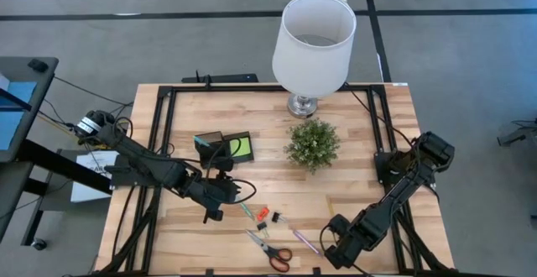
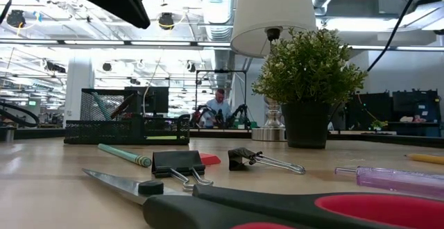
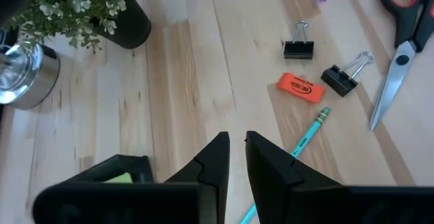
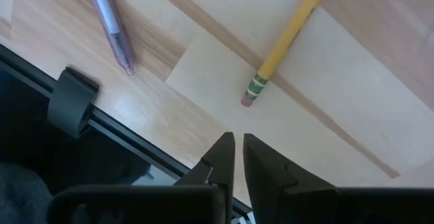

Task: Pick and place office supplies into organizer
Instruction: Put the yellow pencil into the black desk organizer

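Note:
My left gripper hovers shut just in front of the black organizer, over the teal pencil; nothing is between its fingers. The organizer holds a lime-green sticky pad in its tray. An orange eraser, two black clips and the red-handled scissors lie flat on the table beside the pencil. My right gripper is shut near the table's near edge, above bare wood, between the purple pen and the yellow pencil.
A small potted plant stands to the right of the organizer, and a white-shaded lamp stands behind it at the far edge. A black frame runs along the table's sides. A person shows far back in the room.

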Available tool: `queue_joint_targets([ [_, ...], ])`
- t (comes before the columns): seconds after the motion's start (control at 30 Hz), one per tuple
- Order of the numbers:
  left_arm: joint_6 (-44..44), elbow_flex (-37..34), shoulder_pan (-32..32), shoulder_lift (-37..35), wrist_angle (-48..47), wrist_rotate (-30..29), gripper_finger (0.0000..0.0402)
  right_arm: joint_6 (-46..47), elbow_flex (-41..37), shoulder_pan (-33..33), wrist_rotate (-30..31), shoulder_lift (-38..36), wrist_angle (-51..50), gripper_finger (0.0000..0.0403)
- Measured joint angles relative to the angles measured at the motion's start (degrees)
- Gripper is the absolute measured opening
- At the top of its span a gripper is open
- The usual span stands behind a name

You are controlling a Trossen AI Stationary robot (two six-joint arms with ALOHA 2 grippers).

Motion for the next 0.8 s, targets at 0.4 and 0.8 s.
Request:
queue_joint_targets([
  [0.4,-0.4,0.0,0.0,0.0,0.0,0.0,0.0045,1.1,0.0,-0.5,3.2,0.0,-0.2,0.0022],
  [0.8,0.3,0.0,0.0,0.0,0.0,0.0,0.0045,12.5,0.0,0.2,4.3,0.0,-2.8,0.0022],
])
